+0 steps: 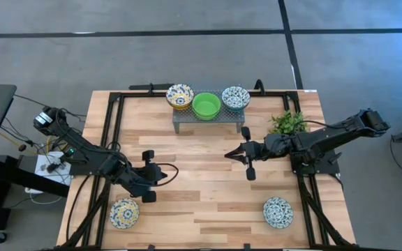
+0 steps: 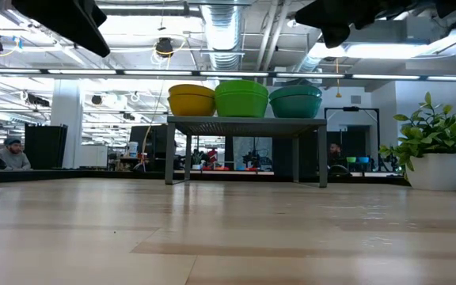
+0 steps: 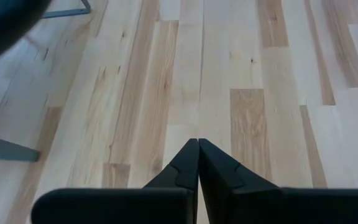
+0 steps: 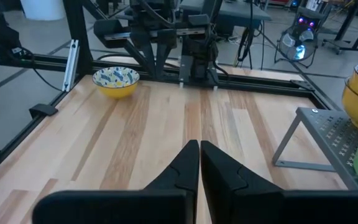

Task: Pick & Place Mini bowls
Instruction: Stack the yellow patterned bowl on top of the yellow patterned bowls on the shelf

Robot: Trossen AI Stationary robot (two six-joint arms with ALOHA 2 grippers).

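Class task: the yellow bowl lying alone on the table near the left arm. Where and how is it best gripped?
Probably by the rim. The yellow bowl sits upright, mouth open, nothing beside it, so the left tool could descend from above with one finger inside the wall and one outside. Its round sides seem too broad to span.

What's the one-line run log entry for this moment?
left tool: shut, empty, above left part of table | right tool: shut, empty | grey perforated metal rack: three stacks of bowls | wooden table: yellow patterned bowl front-left, blue patterned bowl front-right
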